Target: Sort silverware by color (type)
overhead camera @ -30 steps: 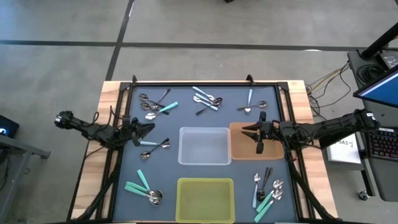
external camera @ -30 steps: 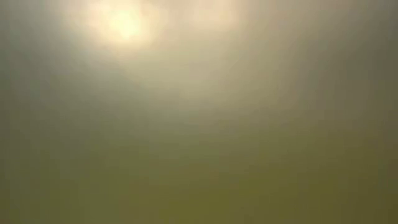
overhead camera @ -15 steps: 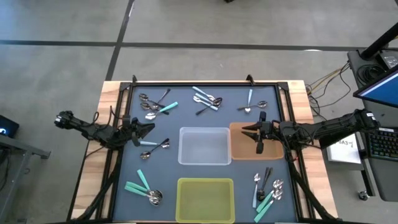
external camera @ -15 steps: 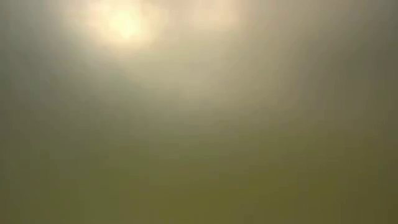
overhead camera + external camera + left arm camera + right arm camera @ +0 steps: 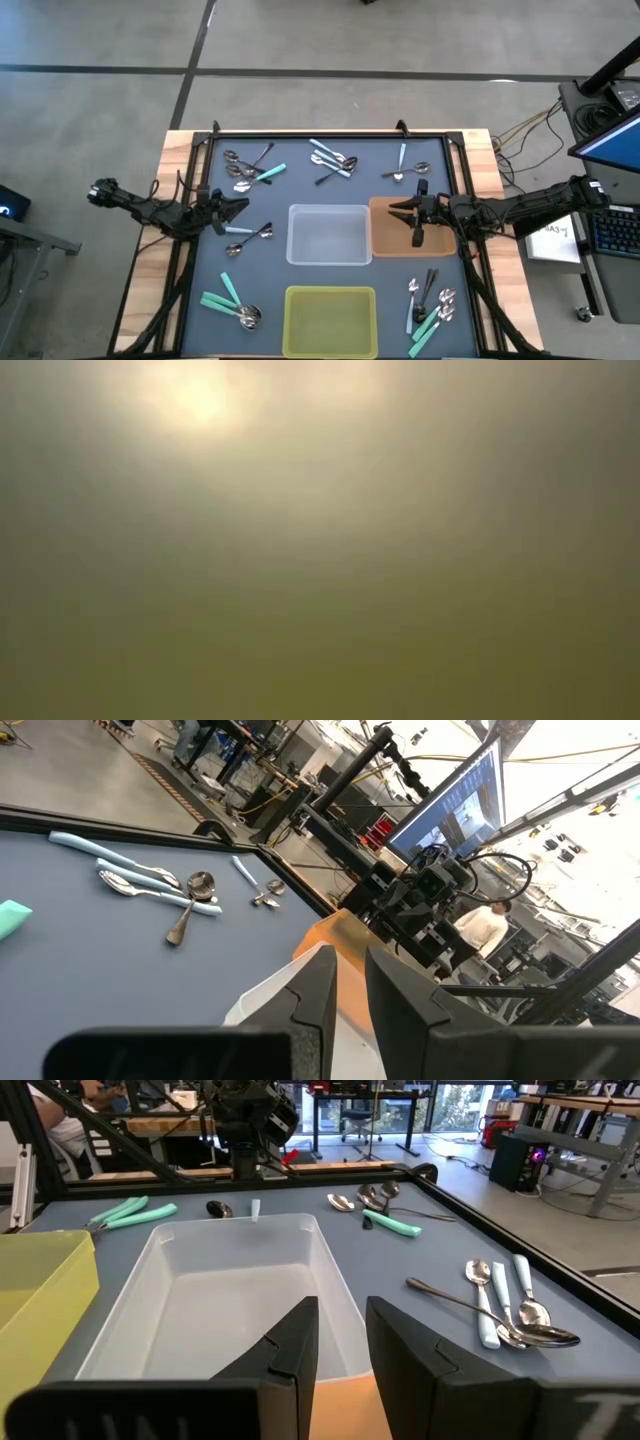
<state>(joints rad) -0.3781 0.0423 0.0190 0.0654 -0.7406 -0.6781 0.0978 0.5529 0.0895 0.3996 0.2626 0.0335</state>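
Observation:
The silverware lies in loose groups on the blue-grey mat: far left [image 5: 245,168], far middle [image 5: 335,160], far right [image 5: 400,168], left of the clear bin [image 5: 250,235], near left [image 5: 230,303] and near right [image 5: 430,300]. Handles are teal, light blue or dark. My left gripper [image 5: 243,206] hovers level at the mat's left side, open by a narrow gap, with nothing between its fingers [image 5: 350,990]. My right gripper [image 5: 398,210] hovers level over the brown bin [image 5: 385,245], narrowly open and empty [image 5: 343,1350], facing the clear bin [image 5: 240,1280].
The clear bin [image 5: 329,235] sits mid-mat, the brown bin to its right, and a yellow-green bin [image 5: 330,320] at the near edge. A black frame [image 5: 300,133] rims the mat. The low view shows only a yellowish blur. A person [image 5: 480,925] stands beyond the table.

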